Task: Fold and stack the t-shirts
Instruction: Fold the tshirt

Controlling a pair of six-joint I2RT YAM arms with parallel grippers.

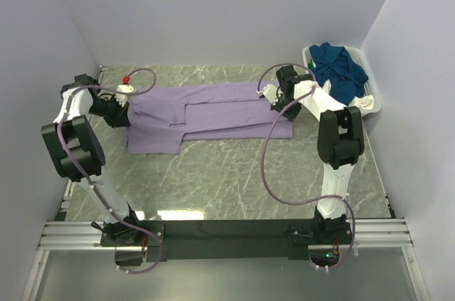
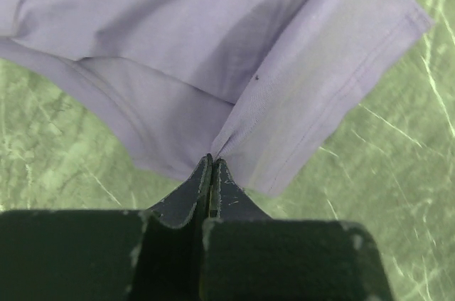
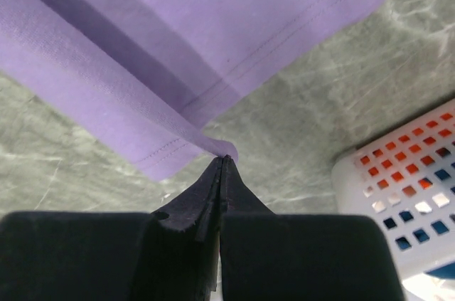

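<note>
The marbled grey-green desk (image 1: 234,180) fills most of the overhead view, between pale walls. Across its far half lies the lilac t-shirt (image 1: 213,112), stretched long from left to right and lifted a little at both ends. One layer is turned over another along its length, so a step of doubled cloth shows through the middle, and a wider flap reaches toward the near side at the left end. The left arm (image 1: 71,144) bends in from the left edge of the desk and meets the shirt's left end. The right arm (image 1: 340,137) rises from its base and leans in to the shirt's right end. In the far right corner, just beside that end of the shirt, stands a white slatted basket (image 1: 371,105), and a dark teal t-shirt (image 1: 340,66) is heaped loosely inside it, spilling over the rim. The left jaws are clenched on a pinch of lilac cloth beside a stitched hem, with the cloth fanning out from the tips. The right jaws are clenched on the hemmed corner at the other end, which draws to a thin point at the tips just above the desk.
</note>
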